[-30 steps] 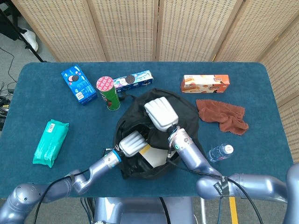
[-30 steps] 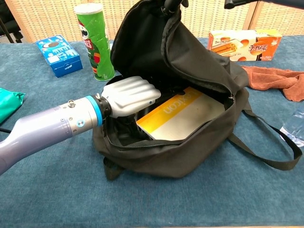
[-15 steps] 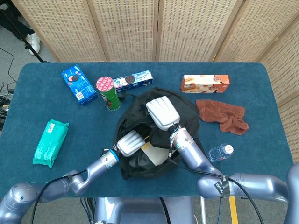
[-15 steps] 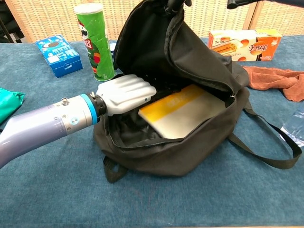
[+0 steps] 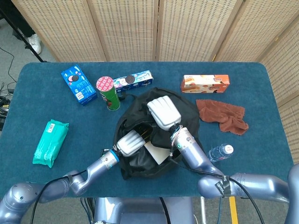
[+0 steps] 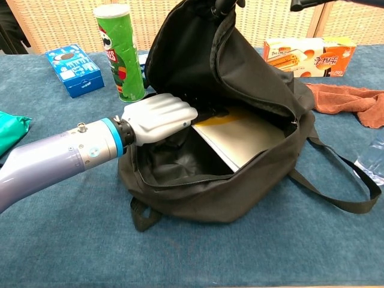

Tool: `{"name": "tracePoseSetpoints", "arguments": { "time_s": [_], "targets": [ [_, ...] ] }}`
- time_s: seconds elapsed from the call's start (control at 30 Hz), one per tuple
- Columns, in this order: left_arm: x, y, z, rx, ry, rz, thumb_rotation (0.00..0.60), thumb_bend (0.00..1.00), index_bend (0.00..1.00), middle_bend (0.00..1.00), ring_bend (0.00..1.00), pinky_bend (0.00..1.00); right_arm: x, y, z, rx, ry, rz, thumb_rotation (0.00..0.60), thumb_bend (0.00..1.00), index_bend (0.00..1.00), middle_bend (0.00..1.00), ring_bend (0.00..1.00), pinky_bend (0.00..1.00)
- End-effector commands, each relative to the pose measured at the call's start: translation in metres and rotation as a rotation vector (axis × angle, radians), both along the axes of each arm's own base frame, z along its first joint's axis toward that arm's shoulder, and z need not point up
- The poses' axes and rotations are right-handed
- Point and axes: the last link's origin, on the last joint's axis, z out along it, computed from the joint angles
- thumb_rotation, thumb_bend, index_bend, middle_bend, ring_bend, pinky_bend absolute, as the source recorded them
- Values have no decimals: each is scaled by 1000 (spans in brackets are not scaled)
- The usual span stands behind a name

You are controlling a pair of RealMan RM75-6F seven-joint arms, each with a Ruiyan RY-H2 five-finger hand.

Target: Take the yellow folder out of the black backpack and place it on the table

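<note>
The black backpack (image 6: 252, 72) lies open toward me in the middle of the table, its flap raised. My right hand (image 5: 163, 112) grips the top of the backpack (image 5: 135, 161) and holds that flap up. Inside, the yellow folder (image 6: 240, 135) lies slanted, one side slightly raised, showing its pale face with a thin yellow strip along the top. My left hand (image 6: 159, 120) reaches into the opening from the left, fingers curled over the folder's upper left corner. From above, the left hand (image 5: 130, 143) sits at the bag's mouth beside the folder (image 5: 156, 151).
A green chip can (image 6: 119, 54) and a blue cookie box (image 6: 75, 69) stand left of the bag. An orange biscuit box (image 6: 309, 55) and a brown cloth (image 6: 354, 99) lie to the right. A teal packet (image 5: 50, 142) lies far left, a water bottle (image 5: 219, 152) near right.
The folder has shifted and tilted a little, its pale face and yellow band still showing. My left hand has risen slightly with it. The right hand still holds the flap.
</note>
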Motion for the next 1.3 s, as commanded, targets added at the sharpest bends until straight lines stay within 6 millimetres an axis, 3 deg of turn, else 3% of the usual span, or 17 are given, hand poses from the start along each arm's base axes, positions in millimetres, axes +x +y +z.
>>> {"name": "tracePoseSetpoints", "arguments": {
  "time_s": [0.03,0.13,0.23,0.3,0.5,0.8,1.3],
  "targets": [
    [2,2,-2,-5,-4,7,600,1000,0,0,0,0,0,0,0,1,-1,0,600,569,646,696,668,658],
    [6,5,-5,-12,-1,14,600,1000,13,0,4,3,1,1,0,2,-1,1,600,569,646,697,668,658],
    [9,5,-8,-18,0,10,600,1000,164,47,79,73,1,1,1,0,0,1,600,569,646,697,668,658],
    [10,5,-8,-22,-6,8,600,1000,321,161,161,166,0,0,2,-2,-1,-1,600,569,646,697,668,658],
    [8,3,-8,-14,-39,7,600,1000,544,466,316,310,-3,-1,3,-4,-1,-9,600,569,646,696,668,658],
    [4,2,5,-6,-124,7,600,1000,658,572,376,355,-8,-4,4,-13,-1,-20,600,569,646,697,668,658],
    [-16,-9,82,22,-348,-52,600,1000,708,612,384,355,-35,-19,11,-50,15,-89,600,569,646,696,668,658]
  ]
}}
